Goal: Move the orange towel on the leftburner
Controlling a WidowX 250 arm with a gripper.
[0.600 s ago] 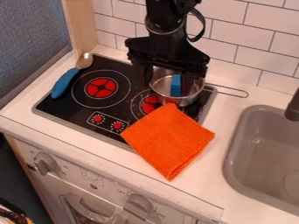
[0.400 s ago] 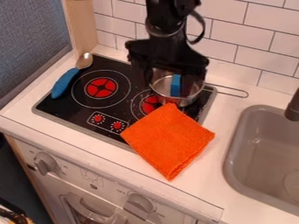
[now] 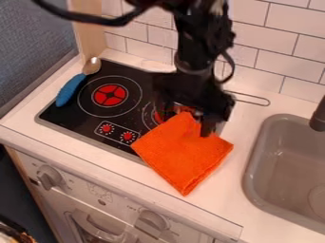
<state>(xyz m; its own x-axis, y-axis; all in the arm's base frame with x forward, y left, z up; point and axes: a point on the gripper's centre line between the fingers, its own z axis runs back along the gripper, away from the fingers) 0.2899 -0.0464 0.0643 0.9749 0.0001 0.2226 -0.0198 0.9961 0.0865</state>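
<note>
"My pincer is coming down toward the front of the stove, lower than in the earlier frame."

"Are you gripping anything?"

"No, I'm keeping its fingers apart; the orange towel's upper corner is lying between and below them. Whether I'm touching it, I can't tell."

"And the rest of the towel?"

"It's draping over the stove's front corner and spreading onto the counter beside it: roughly square, nubby, creasing near my pincer."

"Other shapes?"

"A spoon with a rounded metal bowl is resting along the stove's side; opposite, a thin wire handle is jutting past the stove's edge."
</note>
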